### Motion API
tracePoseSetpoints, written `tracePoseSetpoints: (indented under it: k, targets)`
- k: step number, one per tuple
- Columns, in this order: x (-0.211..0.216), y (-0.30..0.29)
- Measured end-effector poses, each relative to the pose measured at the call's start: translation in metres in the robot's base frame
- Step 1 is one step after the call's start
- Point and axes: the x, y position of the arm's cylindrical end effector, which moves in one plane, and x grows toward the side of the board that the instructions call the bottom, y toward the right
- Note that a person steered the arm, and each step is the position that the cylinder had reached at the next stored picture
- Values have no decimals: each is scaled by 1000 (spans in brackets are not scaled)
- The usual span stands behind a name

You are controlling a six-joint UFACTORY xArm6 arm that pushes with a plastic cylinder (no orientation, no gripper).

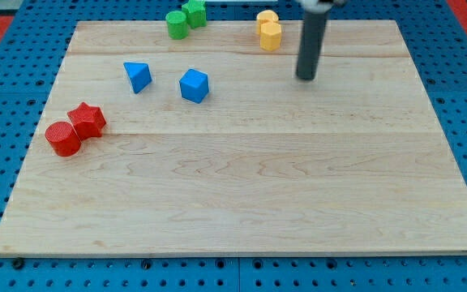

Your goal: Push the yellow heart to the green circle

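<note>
Instead of a hand, the arm ends in a straight dark rod; nothing on it opens, closes or holds. My tip [306, 78] rests on the wooden surface [242, 195] in the upper right part of the view, touching no block. Just to the view's left of the rod, and a little nearer the top edge, stand two yellow blocks in contact: the lower yellow block [271, 36], hexagonal in outline, and behind it an upper yellow block [267, 18], partly hidden, so its shape cannot be made out. Which of the two is the heart cannot be told. Farther left along the top edge sit the green circle [177, 24] and, touching it on the right, a green star [194, 11]. Below these, well apart from the tip, lie a blue cube [194, 85] and, to its left, a blue triangle [137, 76]. Near the left edge a red star [87, 120] touches a red circle [63, 138].
</note>
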Motion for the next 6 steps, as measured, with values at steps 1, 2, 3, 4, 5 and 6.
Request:
tracePoseSetpoints:
  k: [1,2,3,4,5,6]
  targets:
    - [-87,1]
    - [-91,-1]
    - [-91,-22]
    - [-90,-65]
    - [-88,-146]
    - [-87,-156]
